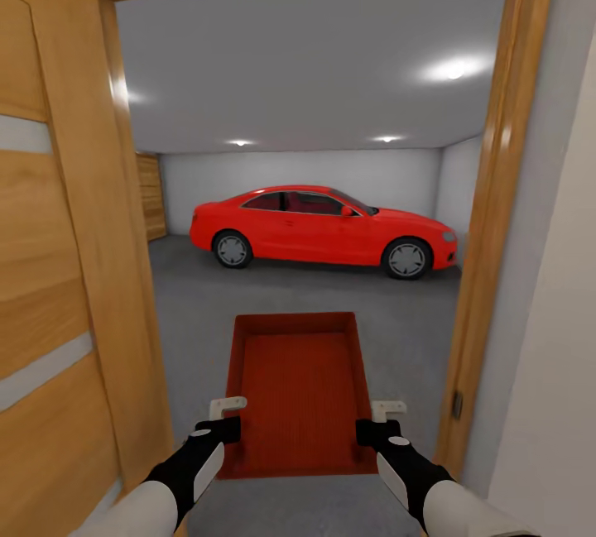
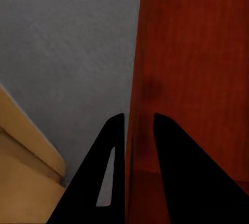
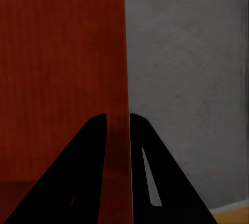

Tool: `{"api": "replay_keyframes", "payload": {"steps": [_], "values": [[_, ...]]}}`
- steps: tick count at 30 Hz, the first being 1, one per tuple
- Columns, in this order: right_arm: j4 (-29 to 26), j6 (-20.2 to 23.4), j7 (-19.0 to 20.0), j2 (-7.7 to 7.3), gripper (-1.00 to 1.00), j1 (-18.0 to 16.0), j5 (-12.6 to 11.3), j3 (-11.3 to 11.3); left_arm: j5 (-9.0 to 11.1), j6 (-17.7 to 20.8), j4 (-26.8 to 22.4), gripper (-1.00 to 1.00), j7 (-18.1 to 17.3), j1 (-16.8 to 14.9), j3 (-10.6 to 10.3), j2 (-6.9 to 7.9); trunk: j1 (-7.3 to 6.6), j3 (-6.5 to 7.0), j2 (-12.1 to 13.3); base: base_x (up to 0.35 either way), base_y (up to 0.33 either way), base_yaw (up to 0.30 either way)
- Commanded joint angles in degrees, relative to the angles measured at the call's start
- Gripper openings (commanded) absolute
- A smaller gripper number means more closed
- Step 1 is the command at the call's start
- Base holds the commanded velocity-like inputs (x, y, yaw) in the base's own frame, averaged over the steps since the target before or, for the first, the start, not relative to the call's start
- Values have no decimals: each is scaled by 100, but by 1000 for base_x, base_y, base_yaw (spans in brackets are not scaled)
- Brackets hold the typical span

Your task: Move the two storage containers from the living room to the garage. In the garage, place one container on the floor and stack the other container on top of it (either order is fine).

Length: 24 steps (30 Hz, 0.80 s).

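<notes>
Mid-carry through the doorway, garage ahead. Far left: open light-wood door leaf with pale inlay strips (image 1: pixel 50 289), close beside the left arm, so keep that elbow tucked and the base square to the opening. Left gripper (image 1: pixel 222 431) pinched on the left long wall of the orange-red, lidless, ribbed-floor rectangular storage container (image 1: pixel 300 392); left wrist view confirms one black finger on each side of that wall (image 2: pixel 139 146), nearly closed, wall between. Bin held out in front, level, above the dark grey mottled concrete floor (image 1: pixel 397 305), not resting on anything visible. Right gripper (image 1: pixel 374 428) same story on the right long wall, fingers straddling it in the right wrist view (image 3: pixel 118 146), narrow gap, wall clamped. Right of that: wooden door jamb (image 1: pixel 480 272), with little clearance beside the bin and forearms. Judgement: drive straight and slow, hold both wrists at matched height so the thin-wall pinch grips don't twist or slip, no arm moves until fully past the frame. Beyond: glossy red coupe car (image 1: pixel 323 231) parked crosswise, well ahead; plenty of bare floor between it and the threshold, so set down there, short of the car. Second container not seen in the garage from here, so cannot tell whether this one goes on the floor or on top.
</notes>
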Motion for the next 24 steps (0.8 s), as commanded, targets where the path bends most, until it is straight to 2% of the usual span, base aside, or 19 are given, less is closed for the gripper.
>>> {"api": "replay_keyframes", "payload": {"steps": [1, 18, 24], "values": [[21, -20, -50, -8, -100, -1, -52, -9, -70, -173, -81, -100, 149, -2, 91, 187, 4, -3, -5, 236, 190, -259], [25, -20, -50, -8, -100, -1, -52, -9, -70, -173, -81, -100, 149, -2, 91, 187, 4, -3, -5, 219, 177, -255], [21, -20, -50, -8, -100, -1, -52, -9, -70, -173, -81, -100, 149, -1, 91, 187, 4, -3, -5, 124, 85, -56]]}}
